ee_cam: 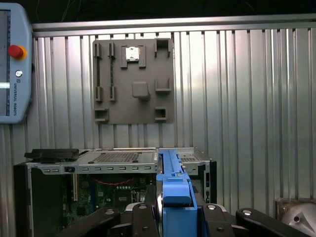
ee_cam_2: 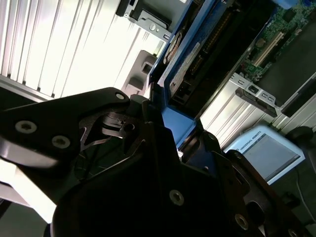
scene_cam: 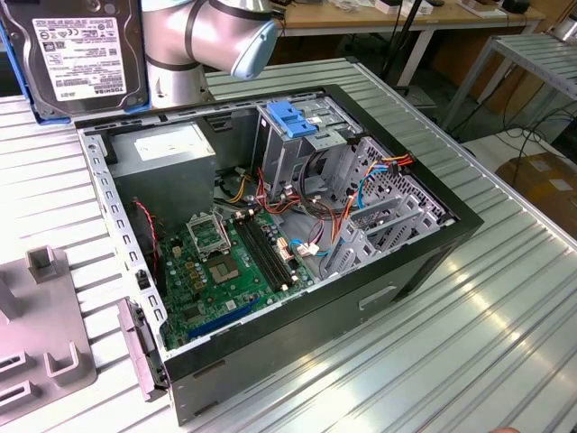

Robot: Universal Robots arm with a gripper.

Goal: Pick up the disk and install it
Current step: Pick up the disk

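Note:
The disk [scene_cam: 86,54] hangs in the air past the far corner of the open computer case [scene_cam: 424,262], at the exterior view's upper left. Its white-labelled face is turned toward the camera, and blue carrier rails frame its edges. In the first wrist view, the black fingers of my gripper [ee_cam: 177,217] are closed on both sides of the disk's blue rail [ee_cam: 173,180]. The second wrist view has the disk [ee_cam_2: 197,54] edge-on, running out from the gripper [ee_cam_2: 165,123]. Below it lies the case with the motherboard [scene_cam: 230,262] exposed.
Inside the case stand a metal drive cage with a blue handle [scene_cam: 293,122], a grey power-supply box [scene_cam: 167,158] and loose coloured cables [scene_cam: 347,194]. A grey fixture plate [scene_cam: 36,316] lies on the ribbed metal table beside the case. A teach pendant [ee_cam: 15,64] rests nearby.

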